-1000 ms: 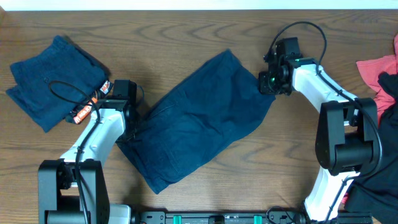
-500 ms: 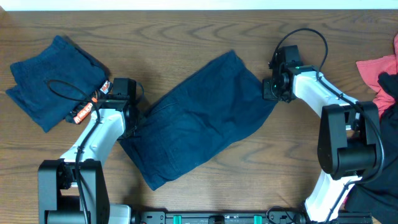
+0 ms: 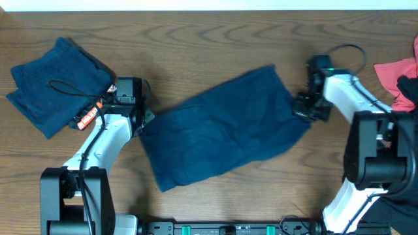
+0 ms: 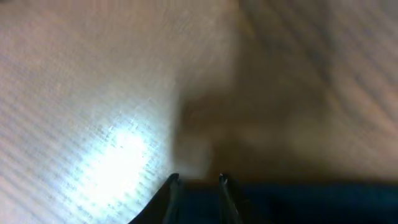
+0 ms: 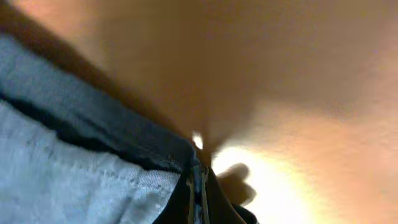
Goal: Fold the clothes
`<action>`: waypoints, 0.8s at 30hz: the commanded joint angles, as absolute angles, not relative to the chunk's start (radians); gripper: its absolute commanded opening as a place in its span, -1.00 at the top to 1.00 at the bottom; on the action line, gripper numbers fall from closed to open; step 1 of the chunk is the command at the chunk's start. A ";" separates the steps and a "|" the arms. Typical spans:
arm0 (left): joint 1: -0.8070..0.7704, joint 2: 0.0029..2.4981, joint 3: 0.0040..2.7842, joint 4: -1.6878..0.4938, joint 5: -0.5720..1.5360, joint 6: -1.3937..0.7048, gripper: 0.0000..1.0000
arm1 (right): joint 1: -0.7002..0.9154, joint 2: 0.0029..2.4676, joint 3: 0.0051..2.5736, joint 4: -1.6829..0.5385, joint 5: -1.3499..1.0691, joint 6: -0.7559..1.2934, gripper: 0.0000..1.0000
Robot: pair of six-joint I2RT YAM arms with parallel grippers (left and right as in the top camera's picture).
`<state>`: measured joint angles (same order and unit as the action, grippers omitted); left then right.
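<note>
Navy blue shorts (image 3: 222, 130) lie spread across the middle of the table in the overhead view. My left gripper (image 3: 139, 124) is slightly open at their left edge; the left wrist view shows the dark fabric (image 4: 280, 202) between the fingers (image 4: 198, 180). My right gripper (image 3: 302, 108) is shut on their right edge; the right wrist view shows the hem (image 5: 93, 162) pinched between the fingers (image 5: 198, 171). A second pair of navy shorts (image 3: 55, 81) lies folded at the far left, an orange-and-black tag (image 3: 91, 112) at its edge.
A coral-red garment (image 3: 398, 75) lies at the right edge, with a black piece (image 3: 392, 209) below it at the lower right. My left arm's black cable arches over the folded shorts. The wooden table (image 3: 196, 39) runs behind.
The right gripper has dragged the navy shorts to the right and turned them closer to level. The right gripper has moved right and down; the left gripper has shifted slightly up.
</note>
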<state>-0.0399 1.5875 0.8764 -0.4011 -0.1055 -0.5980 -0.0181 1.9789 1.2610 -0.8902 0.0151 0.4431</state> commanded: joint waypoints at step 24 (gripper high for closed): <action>-0.070 1.581 0.784 -0.563 0.430 -0.466 -0.77 | -0.131 1.604 1.190 -0.929 -0.083 0.316 -0.01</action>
<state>-0.0685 1.5875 0.8303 -0.5606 0.3630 -0.4961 -0.1333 1.6360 1.1870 -0.9192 -0.0341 0.3721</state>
